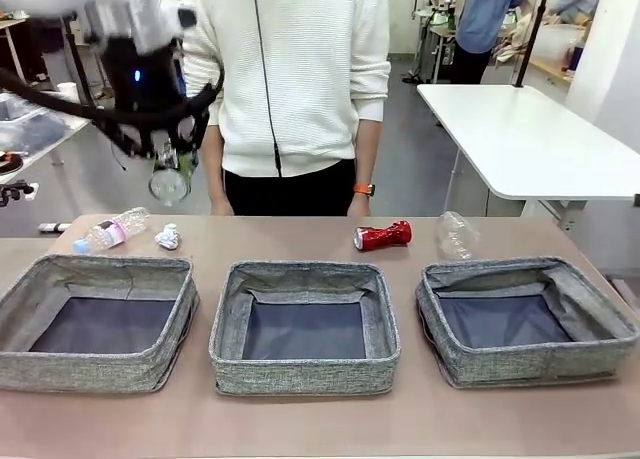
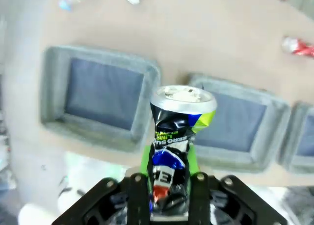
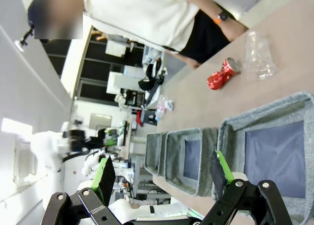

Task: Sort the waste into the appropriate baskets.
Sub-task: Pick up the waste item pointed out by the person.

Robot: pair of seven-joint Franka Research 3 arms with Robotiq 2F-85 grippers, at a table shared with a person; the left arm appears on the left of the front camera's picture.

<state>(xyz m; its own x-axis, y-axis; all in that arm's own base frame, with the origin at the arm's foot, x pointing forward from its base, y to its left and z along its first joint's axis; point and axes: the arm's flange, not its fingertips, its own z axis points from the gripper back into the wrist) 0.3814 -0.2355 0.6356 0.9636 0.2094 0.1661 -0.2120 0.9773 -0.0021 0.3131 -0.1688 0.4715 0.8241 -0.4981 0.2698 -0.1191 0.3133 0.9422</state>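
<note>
Holding the can: the left gripper (image 1: 169, 165) is raised high over the far left part of the table (image 1: 300, 231), its fingers clamped on the dark printed can (image 1: 169, 185).
Can up close: in the left wrist view the dark printed can (image 2: 179, 132) is crumpled. It stands lengthwise between the green pads (image 2: 193, 159) of the left gripper (image 2: 169, 178), silver top pointing away towards the baskets below.
Right gripper: the right gripper (image 3: 162, 172) has its fingers wide apart with nothing between them, above the near right side of the table.
Left basket: the left basket (image 1: 100, 267) sits near left, its dark bottom bare.
Middle basket: the middle basket (image 1: 300, 273) sits in the centre, just beside the left one, its bottom also bare.
Right basket: the right basket (image 1: 520, 366) sits near right, with nothing in it.
Far left litter: the pink-labelled bottle (image 1: 110, 231) lies on its side behind the left basket, with the paper wad (image 1: 167, 237) just to its right.
Far right litter: the crushed red can (image 1: 382, 236) lies on its side behind the gap between the middle and right baskets. The clear bottle (image 1: 456, 234) lies near it on the right.
Person: the person (image 1: 290, 79) stands at the far edge in a white top, hands down behind the table edge.
</note>
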